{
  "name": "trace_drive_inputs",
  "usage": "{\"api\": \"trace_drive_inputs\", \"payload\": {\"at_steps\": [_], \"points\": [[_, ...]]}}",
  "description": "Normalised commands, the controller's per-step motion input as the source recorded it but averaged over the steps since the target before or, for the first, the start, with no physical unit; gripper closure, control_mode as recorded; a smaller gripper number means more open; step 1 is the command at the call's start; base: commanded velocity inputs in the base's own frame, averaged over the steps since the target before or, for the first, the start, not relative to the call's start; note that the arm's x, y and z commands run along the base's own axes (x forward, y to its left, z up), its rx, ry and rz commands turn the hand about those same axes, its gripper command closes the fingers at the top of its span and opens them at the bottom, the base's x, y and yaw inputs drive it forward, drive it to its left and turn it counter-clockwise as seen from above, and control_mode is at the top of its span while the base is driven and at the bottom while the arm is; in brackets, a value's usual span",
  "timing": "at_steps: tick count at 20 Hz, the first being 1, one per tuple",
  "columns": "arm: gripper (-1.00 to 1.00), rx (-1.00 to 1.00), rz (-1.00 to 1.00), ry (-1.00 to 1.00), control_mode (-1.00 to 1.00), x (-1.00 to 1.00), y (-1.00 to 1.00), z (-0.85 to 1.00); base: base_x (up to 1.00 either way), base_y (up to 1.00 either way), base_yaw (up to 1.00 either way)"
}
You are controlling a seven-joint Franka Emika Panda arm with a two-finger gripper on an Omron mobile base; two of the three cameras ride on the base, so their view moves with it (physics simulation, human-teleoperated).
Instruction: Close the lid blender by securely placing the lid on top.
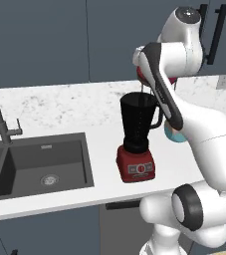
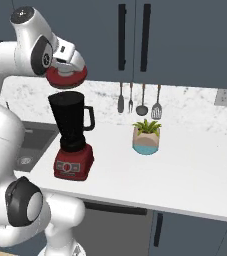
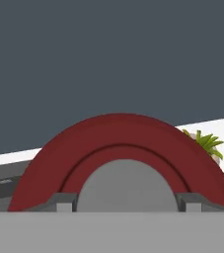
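Note:
The blender (image 1: 137,134) (image 2: 71,135) stands on the white counter, a tall black jar with a side handle on a squat red base, its rim uncovered. The round red lid (image 2: 66,76) (image 3: 121,148) hangs a little above the jar's rim, tilted slightly. My gripper (image 2: 65,67) (image 3: 126,200) is shut on the lid's grey centre knob, its dark fingertips (image 3: 59,201) on either side of that knob. In the left base view only a red edge of the lid (image 1: 143,76) peeks out behind my forearm.
A dark sink (image 1: 37,162) with a tall tap (image 1: 0,119) lies left of the blender. A small potted plant (image 2: 146,135) stands to its right. Utensils (image 2: 137,100) hang on the back wall under dark cabinets.

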Motion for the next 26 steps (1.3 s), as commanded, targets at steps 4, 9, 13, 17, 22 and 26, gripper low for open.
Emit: {"api": "trace_drive_inputs", "payload": {"at_steps": [4,9,13,17,22,26], "points": [[1.00,-0.05,0.03,0.06,-1.00,-0.14,0.22,-0.16,0.00,0.00,0.00],[1.00,0.00,0.05,0.00,-1.00,-0.09,0.10,-0.38,0.00,0.00,0.00],[1.00,0.00,0.05,0.00,-1.00,0.03,0.02,-0.21,0.00,0.00,0.00],[1.00,0.01,0.01,0.00,-1.00,0.21,0.00,-0.14,0.00,0.00,0.00],[1.00,0.00,0.01,0.00,-1.00,0.35,0.04,-0.08,0.00,0.00,0.00],[1.00,0.00,0.00,0.00,-1.00,0.33,0.15,0.00,0.00,0.00,0.00]]}}
